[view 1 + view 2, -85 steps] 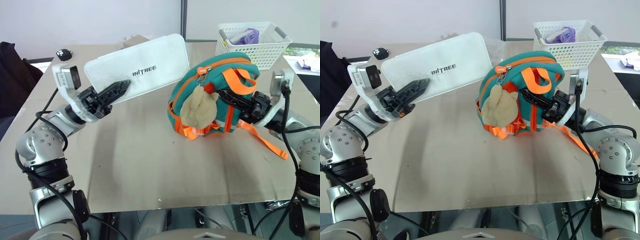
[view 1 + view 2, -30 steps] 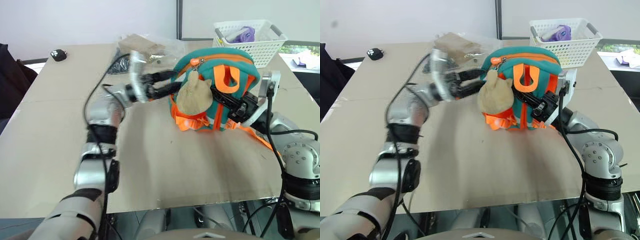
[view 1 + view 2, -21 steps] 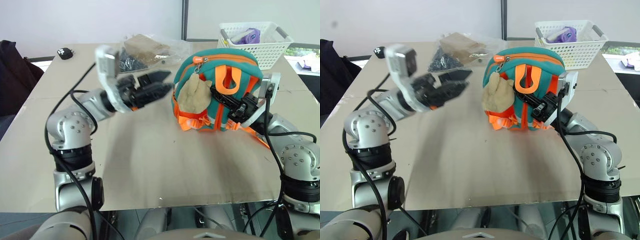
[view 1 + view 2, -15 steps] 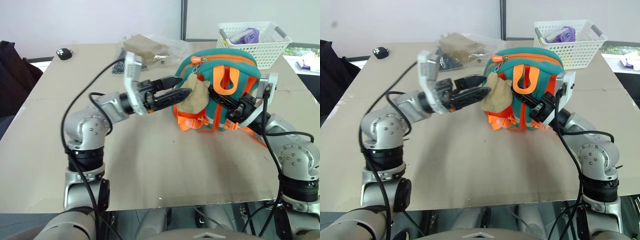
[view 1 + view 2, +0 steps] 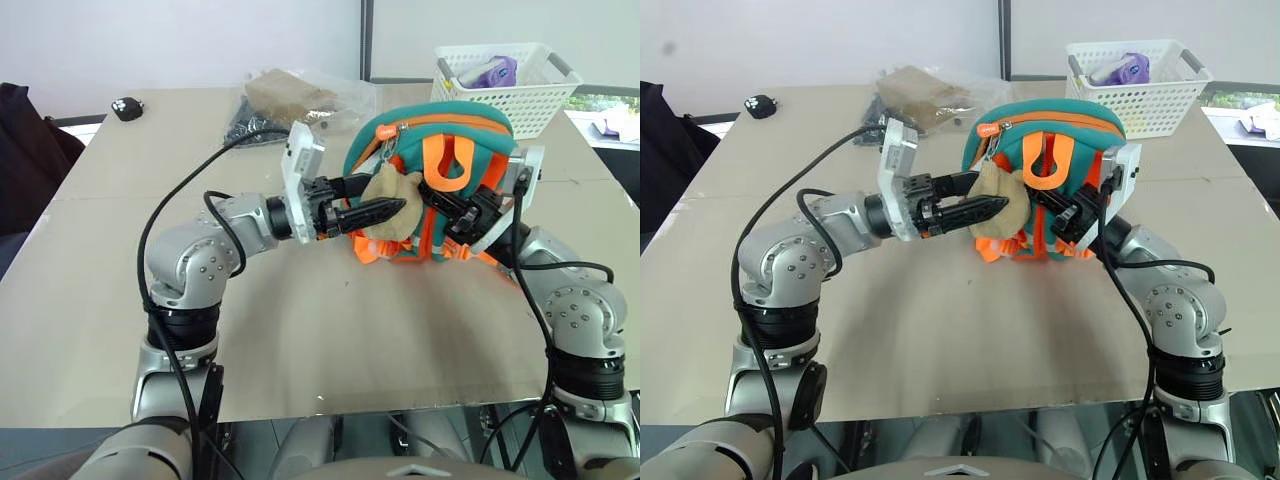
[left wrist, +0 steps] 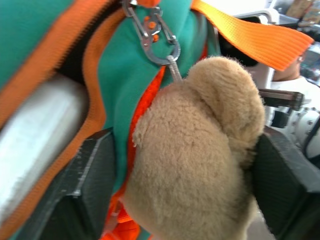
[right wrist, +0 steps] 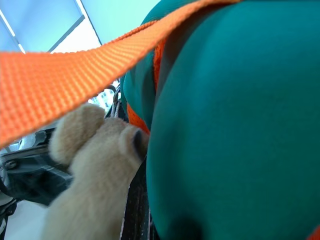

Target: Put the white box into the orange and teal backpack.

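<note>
Two grippers at the orange and teal backpack (image 5: 440, 180) standing mid-bench (image 5: 300, 340): left gripper (image 5: 385, 212) fingers spread around its bear charm (image 5: 392, 203), white box (image 6: 35, 125) inside the backpack's opening, right gripper (image 5: 452, 203) clamped on the backpack.

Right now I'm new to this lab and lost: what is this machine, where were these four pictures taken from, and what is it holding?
It is a humanoid robot with two arms, each ending in a two-fingered gripper. Two pictures come from cameras on its head and look down on the table. The other two come from its wrists.

The right gripper is shut on the orange and teal backpack. The left gripper has a finger on each side of the plush bear charm. Something white in the open zip is likely the white box.

Also on the table are a white basket, a clear bag and a small black object.
</note>
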`<state>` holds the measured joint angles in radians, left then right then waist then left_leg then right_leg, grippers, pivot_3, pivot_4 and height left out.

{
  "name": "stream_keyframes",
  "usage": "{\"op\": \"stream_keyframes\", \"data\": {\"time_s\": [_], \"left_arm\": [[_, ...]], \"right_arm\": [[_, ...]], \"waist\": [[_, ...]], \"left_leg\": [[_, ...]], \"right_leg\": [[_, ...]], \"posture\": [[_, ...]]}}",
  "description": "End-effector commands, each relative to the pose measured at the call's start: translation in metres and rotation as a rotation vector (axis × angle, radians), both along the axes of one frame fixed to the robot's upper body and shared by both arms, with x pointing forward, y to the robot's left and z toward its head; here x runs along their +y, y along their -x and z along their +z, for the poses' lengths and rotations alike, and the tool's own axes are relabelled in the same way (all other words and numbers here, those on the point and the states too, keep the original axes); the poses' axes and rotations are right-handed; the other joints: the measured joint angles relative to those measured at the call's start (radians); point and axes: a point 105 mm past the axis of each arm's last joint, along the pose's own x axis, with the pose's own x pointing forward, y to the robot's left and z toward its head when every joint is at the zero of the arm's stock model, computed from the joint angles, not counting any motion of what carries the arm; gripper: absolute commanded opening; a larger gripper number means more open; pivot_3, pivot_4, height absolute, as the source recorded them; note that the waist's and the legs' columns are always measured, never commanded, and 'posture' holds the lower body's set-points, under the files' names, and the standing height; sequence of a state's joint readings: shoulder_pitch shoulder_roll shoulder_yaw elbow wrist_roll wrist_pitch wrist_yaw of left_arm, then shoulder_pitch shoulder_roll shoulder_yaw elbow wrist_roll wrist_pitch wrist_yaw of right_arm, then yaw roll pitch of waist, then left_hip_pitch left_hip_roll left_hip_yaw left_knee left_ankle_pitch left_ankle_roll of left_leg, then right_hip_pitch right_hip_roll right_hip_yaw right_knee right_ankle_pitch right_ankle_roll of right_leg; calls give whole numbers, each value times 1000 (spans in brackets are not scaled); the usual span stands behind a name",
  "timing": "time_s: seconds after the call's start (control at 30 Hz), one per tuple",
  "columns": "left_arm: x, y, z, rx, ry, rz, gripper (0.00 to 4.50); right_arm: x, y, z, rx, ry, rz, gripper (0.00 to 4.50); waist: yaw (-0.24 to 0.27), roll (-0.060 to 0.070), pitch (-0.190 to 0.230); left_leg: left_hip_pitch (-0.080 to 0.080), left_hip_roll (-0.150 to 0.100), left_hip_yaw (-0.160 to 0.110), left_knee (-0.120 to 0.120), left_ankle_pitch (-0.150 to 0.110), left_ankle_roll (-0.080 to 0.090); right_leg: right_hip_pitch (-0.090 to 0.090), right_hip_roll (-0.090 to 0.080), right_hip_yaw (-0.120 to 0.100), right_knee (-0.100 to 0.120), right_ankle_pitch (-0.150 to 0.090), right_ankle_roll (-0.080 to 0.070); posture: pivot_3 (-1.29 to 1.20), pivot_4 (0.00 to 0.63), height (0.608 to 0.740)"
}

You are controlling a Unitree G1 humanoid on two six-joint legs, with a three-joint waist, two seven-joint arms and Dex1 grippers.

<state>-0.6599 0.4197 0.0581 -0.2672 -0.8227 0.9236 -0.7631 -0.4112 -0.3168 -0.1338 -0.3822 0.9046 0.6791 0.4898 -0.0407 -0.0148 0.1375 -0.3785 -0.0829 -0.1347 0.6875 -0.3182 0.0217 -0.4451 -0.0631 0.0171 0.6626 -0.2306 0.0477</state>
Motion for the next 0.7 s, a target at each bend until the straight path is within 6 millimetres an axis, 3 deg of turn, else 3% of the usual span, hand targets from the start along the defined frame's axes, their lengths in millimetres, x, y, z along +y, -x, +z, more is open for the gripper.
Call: {"op": "stream_keyframes", "data": {"time_s": [0.03, 0.13, 0.23, 0.47, 0.7], "left_arm": [[14, 18, 38, -118, 153, -39, 3813], [22, 31, 39, -82, 168, -77, 3813], [24, 38, 20, -4, 82, -65, 3813], [10, 8, -1, 35, 22, 116, 3813], [-5, -2, -13, -36, -25, 166, 3813]], "right_arm": [[5, 5, 15, -71, -13, 20, 102], [6, 4, 14, -69, -12, 25, 102], [9, 3, 13, -67, -17, 38, 102], [12, 3, 14, -69, -16, 52, 102], [11, 4, 14, -70, -20, 43, 102]], "waist": [[-3, 0, 0], [-2, 0, 0], [0, 0, 0], [1, 0, 0], [1, 0, 0]], "left_leg": [[0, 0, 0, 0, 0, 0], [0, 1, 0, 0, 0, 0], [0, 0, 0, 0, 0, 0], [0, 0, 1, 0, 0, 0], [1, 0, 1, 0, 0, 0]], "right_leg": [[0, 0, 0, 0, 0, 0], [-1, 0, 0, 0, 0, 0], [0, 0, 1, 0, 0, 0], [0, 0, 1, 0, 0, 0], [0, 0, 1, 0, 0, 0]], "posture": [[0, 150, 740], [0, 150, 740], [0, 150, 740], [0, 150, 740], [0, 150, 740]]}}
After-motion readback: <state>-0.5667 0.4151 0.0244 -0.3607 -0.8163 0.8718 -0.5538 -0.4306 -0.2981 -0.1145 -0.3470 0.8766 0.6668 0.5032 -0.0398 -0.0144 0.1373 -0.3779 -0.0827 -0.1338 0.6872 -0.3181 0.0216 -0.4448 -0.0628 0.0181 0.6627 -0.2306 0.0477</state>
